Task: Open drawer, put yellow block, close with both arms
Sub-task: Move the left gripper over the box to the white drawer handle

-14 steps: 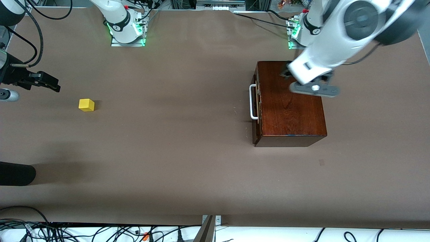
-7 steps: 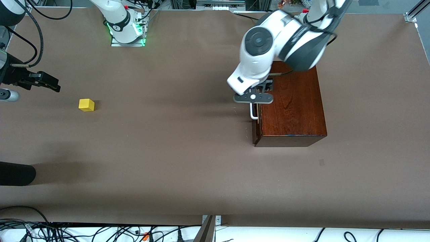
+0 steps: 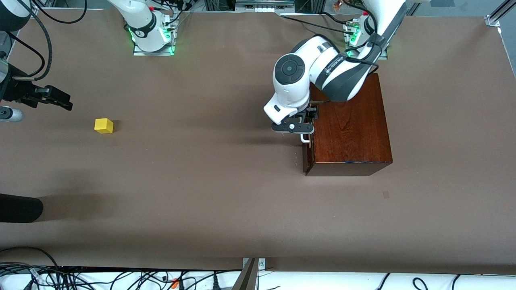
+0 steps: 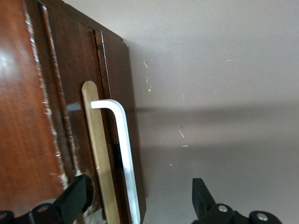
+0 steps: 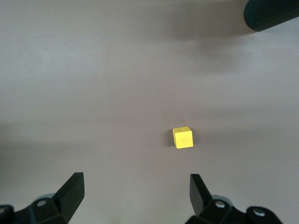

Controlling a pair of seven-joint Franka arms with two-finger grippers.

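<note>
The dark reddish-brown wooden box (image 3: pixel 350 129) stands toward the left arm's end of the table. Its drawer (image 4: pixel 70 116) is shut, and its white U-shaped handle (image 3: pixel 305 139) faces the right arm's end. My left gripper (image 3: pixel 306 121) is low in front of the drawer. It is open, with its fingers on either side of the handle (image 4: pixel 122 140) in the left wrist view, where the gripper (image 4: pixel 138 186) is not touching it. The yellow block (image 3: pixel 104 125) lies on the table near the right arm's end. My right gripper (image 3: pixel 56 100) hovers open and empty beside the block (image 5: pixel 182 137), as the right wrist view (image 5: pixel 135 182) shows.
A black cylindrical object (image 3: pixel 18 208) lies at the table's edge at the right arm's end, nearer the front camera than the block; it also shows in the right wrist view (image 5: pixel 273 11). Cables run along the table's near edge. Brown table surface lies between block and box.
My left arm has swung from over the box top down to the drawer's front, and its gripper now straddles the handle. The right arm and the yellow block have not moved.
</note>
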